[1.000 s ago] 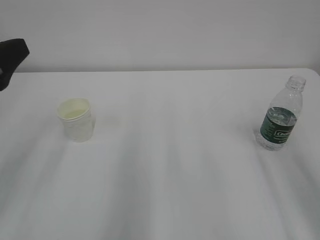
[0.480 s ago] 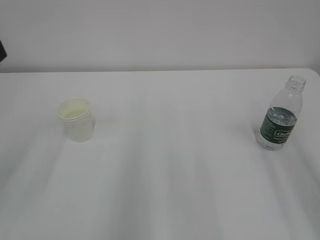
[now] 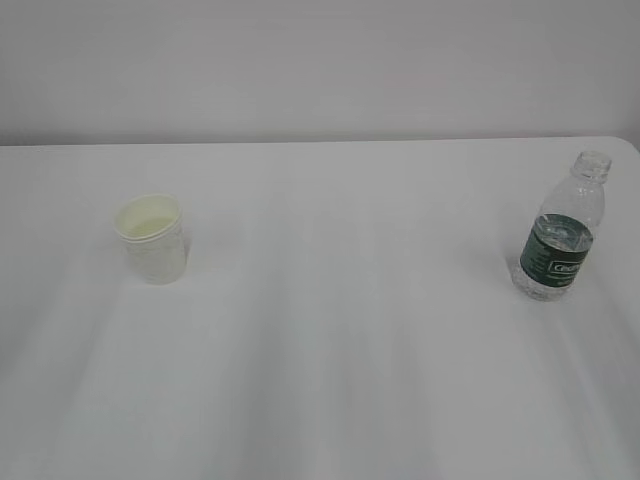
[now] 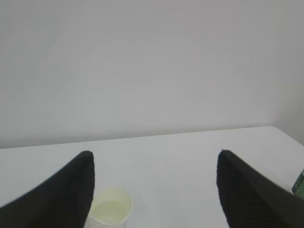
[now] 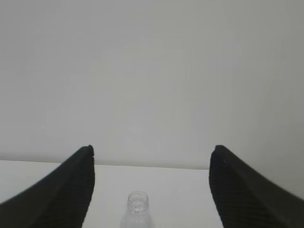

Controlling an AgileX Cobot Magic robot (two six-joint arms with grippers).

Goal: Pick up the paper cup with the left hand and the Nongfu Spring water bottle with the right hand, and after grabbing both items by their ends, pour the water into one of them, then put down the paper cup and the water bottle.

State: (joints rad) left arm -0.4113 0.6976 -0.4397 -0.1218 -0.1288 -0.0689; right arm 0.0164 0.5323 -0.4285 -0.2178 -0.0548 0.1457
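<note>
Left hand [image 4: 154,156] out of the exterior view; in the left wrist view, jaws spread wide, nothing between them. Paper cup [image 4: 110,212] down at about 7 o'clock from the midpoint of the fingertips, just beside the left finger [image 4: 71,190], apart from both. In the exterior view, paper cup [image 3: 152,238] upright at about 9 o'clock on the white table [image 3: 340,350], well apart from the bottle. Small, white, tapered, rolled rim, cream-yellow inside.

Nongfu Spring water bottle [image 3: 564,232] upright at about 3 o'clock on the table, near the right edge. Clear ribbed plastic, dark green label with white lettering, open narrow neck, water [image 3: 545,285] clear in the lower body.

Right hand [image 5: 152,151] likewise unseen from outside; in the right wrist view, jaws wide and empty. Bottle neck [image 5: 137,204] at about 6 o'clock from the fingertips' midpoint, between the two fingers, touching neither.
</note>
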